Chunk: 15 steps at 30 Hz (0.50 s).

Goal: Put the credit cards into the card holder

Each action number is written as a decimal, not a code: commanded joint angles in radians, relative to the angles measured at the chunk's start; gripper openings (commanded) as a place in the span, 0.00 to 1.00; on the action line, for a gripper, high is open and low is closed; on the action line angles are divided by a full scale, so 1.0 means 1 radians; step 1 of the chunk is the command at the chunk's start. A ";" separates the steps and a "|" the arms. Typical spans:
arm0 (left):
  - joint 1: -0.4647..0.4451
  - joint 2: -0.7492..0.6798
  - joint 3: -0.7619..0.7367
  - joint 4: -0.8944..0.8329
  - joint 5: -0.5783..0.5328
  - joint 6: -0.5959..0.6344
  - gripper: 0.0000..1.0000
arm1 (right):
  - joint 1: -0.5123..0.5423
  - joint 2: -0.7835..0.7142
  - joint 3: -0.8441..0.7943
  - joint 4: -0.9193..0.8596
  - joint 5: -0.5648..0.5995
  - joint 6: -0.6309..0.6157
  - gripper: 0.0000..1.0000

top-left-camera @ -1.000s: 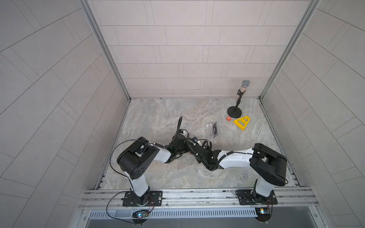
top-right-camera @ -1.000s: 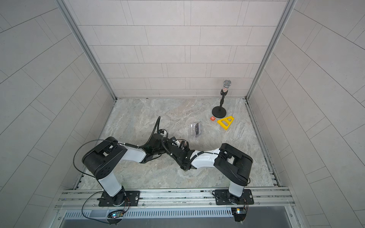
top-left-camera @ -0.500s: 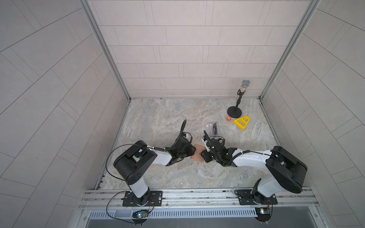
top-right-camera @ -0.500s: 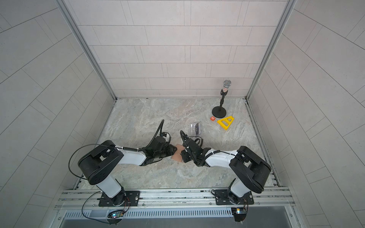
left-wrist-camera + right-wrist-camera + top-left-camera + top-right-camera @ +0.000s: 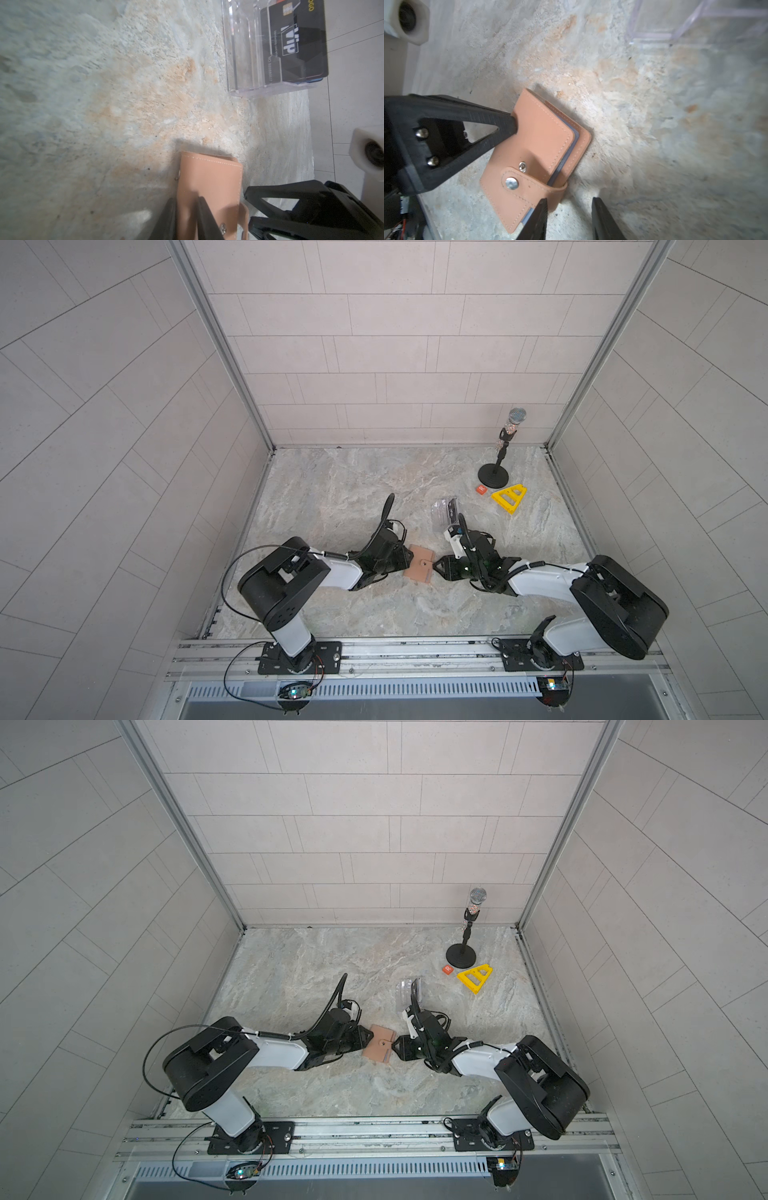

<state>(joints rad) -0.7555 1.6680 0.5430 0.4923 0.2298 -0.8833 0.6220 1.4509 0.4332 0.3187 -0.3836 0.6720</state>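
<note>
We see the card holder (image 5: 542,145) lying folded on the marble table (image 5: 332,497), near the front middle, between the two claws. The left gripper (image 5: 185,207) is pinched onto its folded edge, one finger above the leather and one below, so it has hold of the card holder. The right gripper (image 5: 569,201) is part open with nothing between its fingers. One fingertip (image 5: 542,207) sits at the holder's corner beside the snap tab (image 5: 517,182), which wraps round the open edge but is not pressed onto its stud (image 5: 522,166). Greyish-blue edges show between the covers. Behind the holder, not touching it, the clear plastic box (image 5: 259,87) has a black card (image 5: 295,41) in it.
</note>
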 commanded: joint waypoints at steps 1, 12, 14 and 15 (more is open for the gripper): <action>-0.021 0.013 -0.031 -0.164 -0.004 0.000 0.24 | -0.016 0.064 -0.038 0.137 -0.093 0.079 0.38; -0.030 -0.026 -0.035 -0.202 -0.044 -0.004 0.25 | -0.045 0.269 -0.089 0.470 -0.186 0.209 0.31; -0.032 -0.028 -0.035 -0.207 -0.046 -0.002 0.25 | -0.044 0.266 -0.091 0.454 -0.178 0.207 0.30; -0.032 -0.028 -0.035 -0.206 -0.049 -0.002 0.25 | -0.045 0.261 -0.091 0.446 -0.179 0.203 0.30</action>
<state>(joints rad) -0.7712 1.6249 0.5419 0.4141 0.1780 -0.8902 0.5621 1.6810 0.3672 0.8215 -0.5423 0.8455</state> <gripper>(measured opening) 0.251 0.302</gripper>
